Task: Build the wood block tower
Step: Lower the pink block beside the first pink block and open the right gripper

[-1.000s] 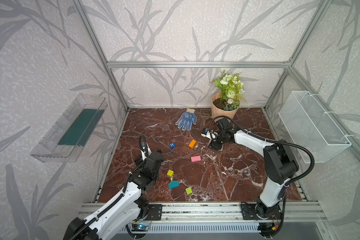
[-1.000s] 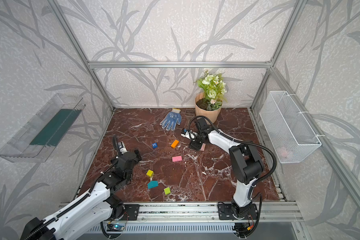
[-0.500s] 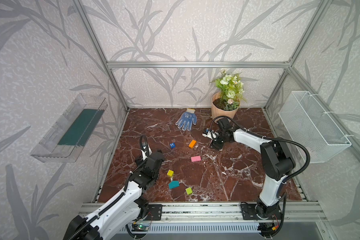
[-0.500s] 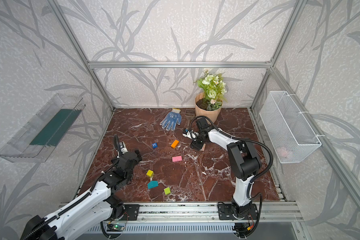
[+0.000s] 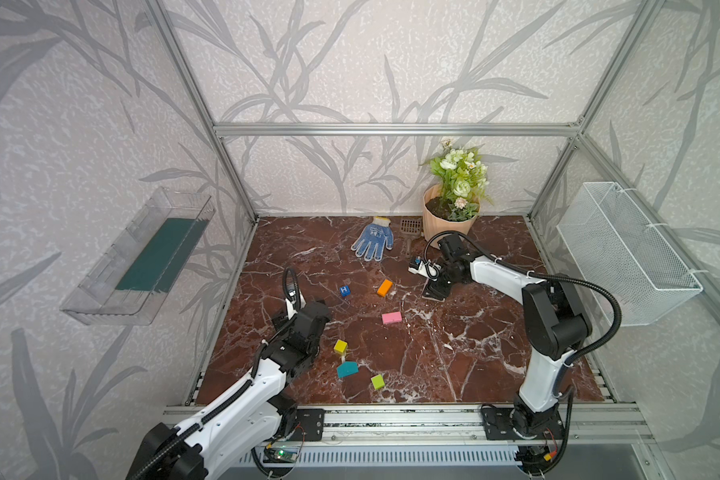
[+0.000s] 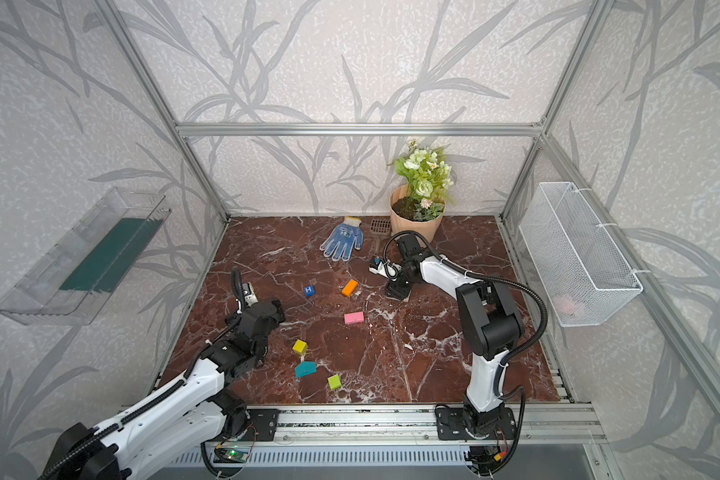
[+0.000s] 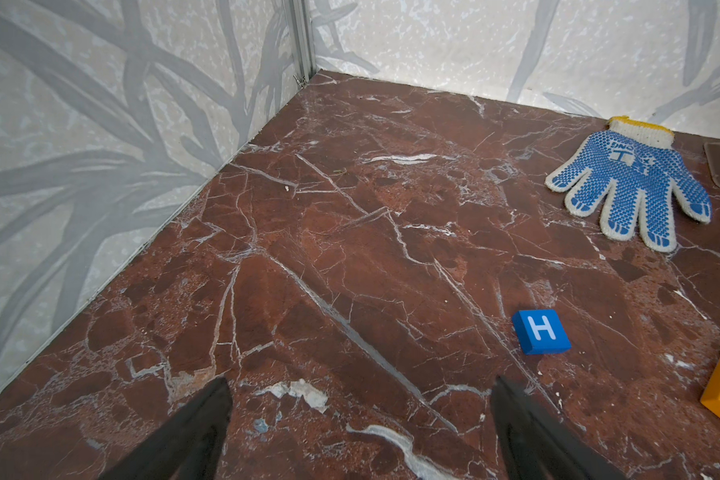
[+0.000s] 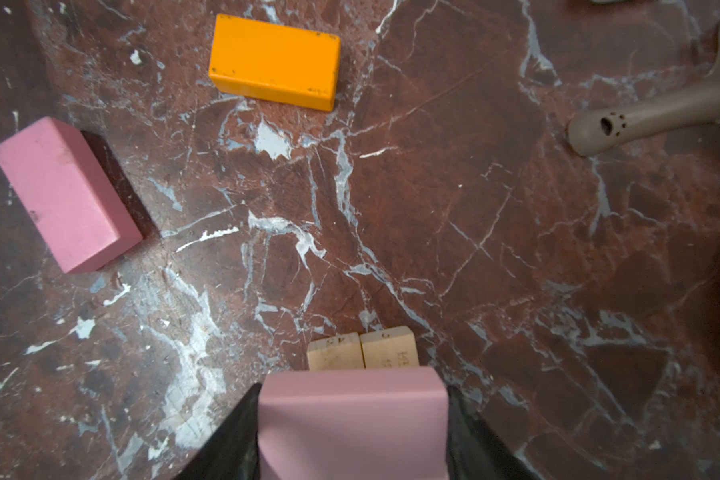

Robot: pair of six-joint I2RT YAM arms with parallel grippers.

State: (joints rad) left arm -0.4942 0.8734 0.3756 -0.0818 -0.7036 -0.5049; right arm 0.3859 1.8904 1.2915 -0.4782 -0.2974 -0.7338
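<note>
My right gripper is shut on a pink block, held just above two tan blocks that lie side by side on the floor. In both top views the right gripper points down at mid-floor. My left gripper is open with nothing in it, low over bare floor. A blue "H" cube lies just beyond it. Loose on the floor are an orange block, a second pink block, a yellow cube, a teal piece and a lime cube.
A blue dotted glove, a brown scoop and a peach flowerpot sit along the back wall. A white wire basket hangs on the right wall. A clear tray hangs on the left wall.
The right arm's elbow has shifted a little to the left while its gripper has moved a little to the right and down. The left arm has moved slightly to the right.
</note>
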